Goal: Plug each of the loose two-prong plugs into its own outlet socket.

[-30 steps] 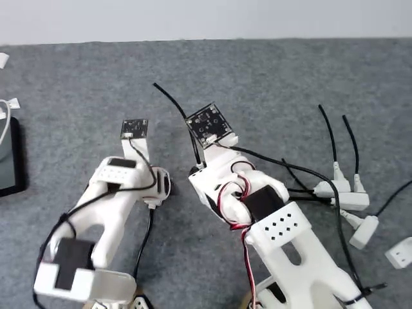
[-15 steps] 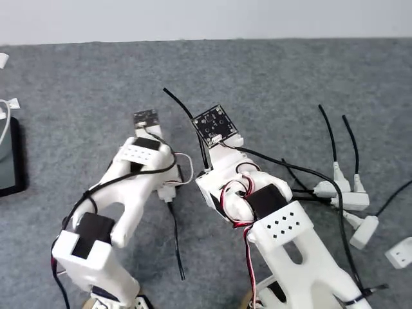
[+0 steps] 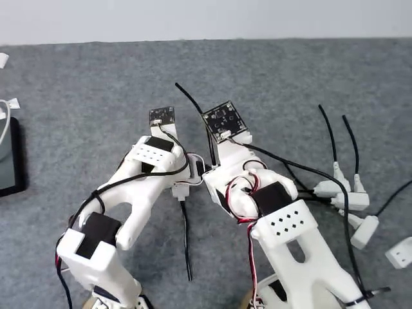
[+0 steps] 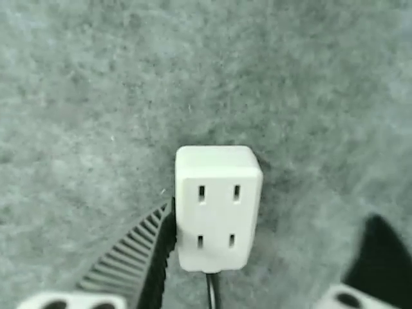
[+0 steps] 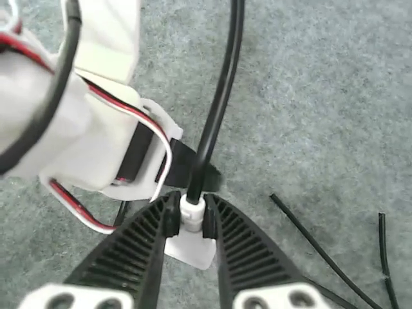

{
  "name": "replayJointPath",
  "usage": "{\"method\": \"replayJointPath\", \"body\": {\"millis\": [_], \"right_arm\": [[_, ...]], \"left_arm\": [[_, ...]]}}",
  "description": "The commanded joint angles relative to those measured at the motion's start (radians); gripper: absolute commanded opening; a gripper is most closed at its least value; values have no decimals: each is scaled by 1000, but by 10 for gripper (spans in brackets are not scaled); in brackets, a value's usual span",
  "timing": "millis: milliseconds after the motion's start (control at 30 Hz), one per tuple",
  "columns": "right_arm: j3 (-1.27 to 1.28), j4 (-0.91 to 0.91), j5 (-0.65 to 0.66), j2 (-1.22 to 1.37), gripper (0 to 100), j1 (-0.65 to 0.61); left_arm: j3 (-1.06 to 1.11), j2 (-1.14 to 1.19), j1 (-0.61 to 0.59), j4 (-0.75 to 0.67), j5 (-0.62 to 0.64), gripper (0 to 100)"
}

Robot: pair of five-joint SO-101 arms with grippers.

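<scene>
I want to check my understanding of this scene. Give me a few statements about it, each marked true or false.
1. The right gripper is shut on a plug with a black cord. True.
2. The white outlet block already holds a plug. False: all four of its slots are empty.
3. The table is bare wood. False: its surface is grey and felt-like.
4. More white parts with black cords lie on the table near the right arm. True.

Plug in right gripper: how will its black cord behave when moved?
The cord looks fairly stiff: it runs nearly straight out of the plug, so it'll probably lever against the right gripper. Plug seems light; gripped at its narrow collar, it may pivot.
</scene>
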Motion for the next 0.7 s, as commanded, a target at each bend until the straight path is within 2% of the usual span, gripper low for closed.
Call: {"method": "replayJointPath", "body": {"millis": [0,133,267,533,600,667], "right_arm": [[-17,-1,-18,-1,8,15],[3,-36,-20,-1,8,13],[15,-54,-20,-1,8,8],[15,-56,-18,-1,8,7],[15,-56,-18,-1,8,7],[15,-56,-18,-1,8,7]], "left_arm": [[-48,-64,9,71,-15,503],[19,-203,2,84,-26,517],[185,-379,-11,21,-91,517],[406,-710,-176,5,-261,514],[437,-763,-193,3,-292,489],[458,-779,-221,3,-328,415]]}}
